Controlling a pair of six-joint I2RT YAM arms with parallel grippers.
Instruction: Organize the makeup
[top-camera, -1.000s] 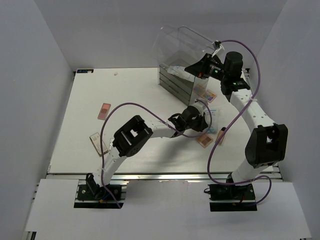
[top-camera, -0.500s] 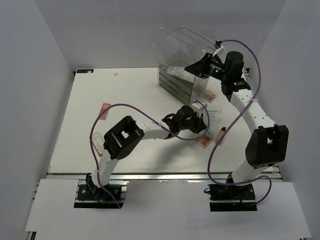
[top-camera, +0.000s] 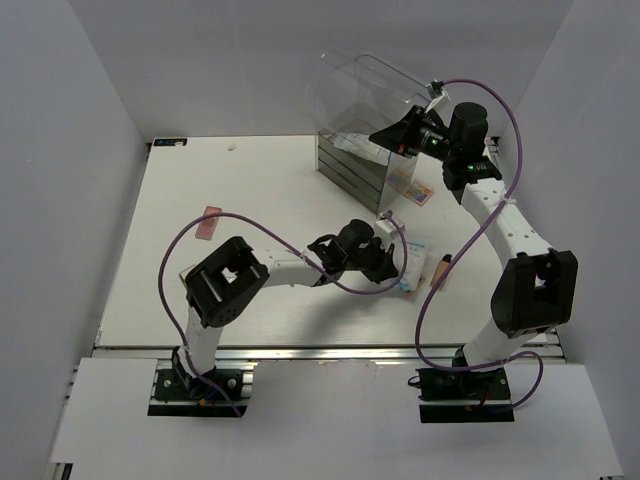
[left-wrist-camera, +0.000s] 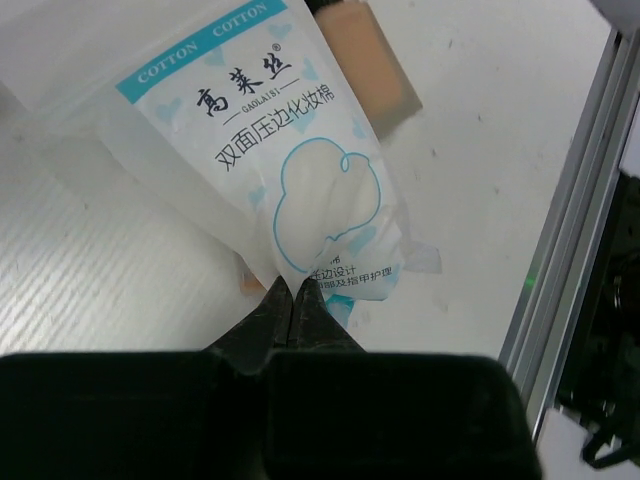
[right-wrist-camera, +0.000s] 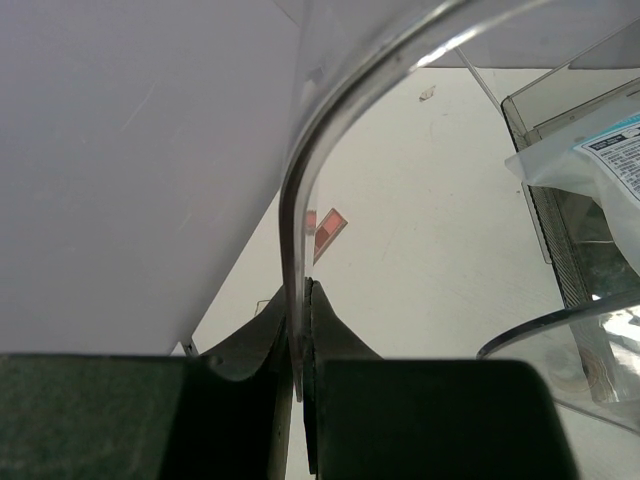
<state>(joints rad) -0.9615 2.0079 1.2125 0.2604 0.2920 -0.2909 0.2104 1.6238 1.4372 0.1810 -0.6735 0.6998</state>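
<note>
My left gripper (left-wrist-camera: 293, 290) is shut on the lower edge of a white-and-light-blue cotton packet (left-wrist-camera: 290, 190). In the top view this gripper (top-camera: 388, 258) holds the packet (top-camera: 412, 266) right of the table's middle. A tan foundation bottle (left-wrist-camera: 375, 70) lies just beyond the packet and also shows in the top view (top-camera: 440, 270). My right gripper (right-wrist-camera: 303, 290) is shut on the curved edge of the clear lid (right-wrist-camera: 300, 190) and holds it raised over the box with grey drawers (top-camera: 350, 165). Another packet (right-wrist-camera: 600, 160) lies inside the open top.
A pink palette (top-camera: 208, 222) lies at the left of the table and shows in the right wrist view (right-wrist-camera: 328, 228). Flat peach palettes (top-camera: 410, 186) lie beside the box. The table's metal front rail (left-wrist-camera: 580, 200) is close to the packet.
My left gripper has drawn back toward the near left with the packet, and its elbow has swung left. The right arm has kept the lid raised.
</note>
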